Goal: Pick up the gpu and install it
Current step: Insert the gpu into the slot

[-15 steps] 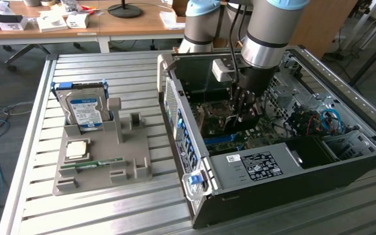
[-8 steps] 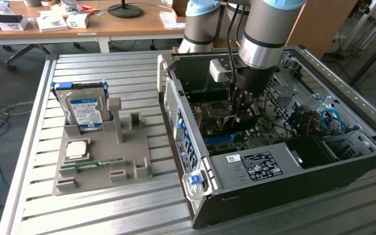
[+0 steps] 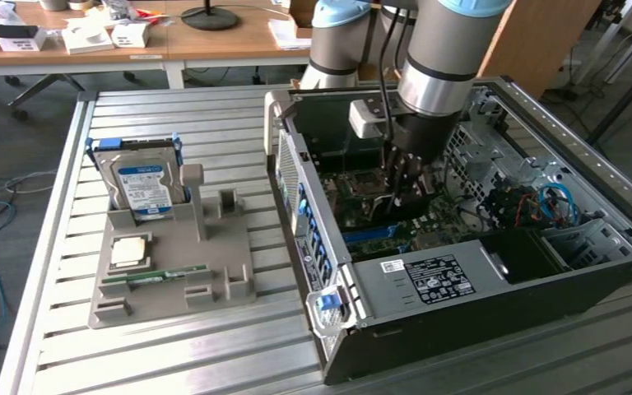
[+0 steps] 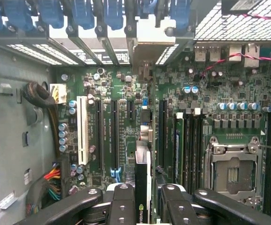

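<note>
The gripper (image 4: 147,207) is down inside the open computer case (image 3: 459,337), jaws clenched on the gpu (image 4: 142,180). The card stands edge-on between the fingers, just over the motherboard (image 4: 126,89). The step in hand looks like seating it. To do it well, the card's lower edge should run true along a black expansion slot (image 4: 114,136) below the jaws, with the bracket end toward the rear openings (image 4: 119,56) ahead of them — any tilt risks jamming. Which slot it hangs over, I cannot tell.
</note>
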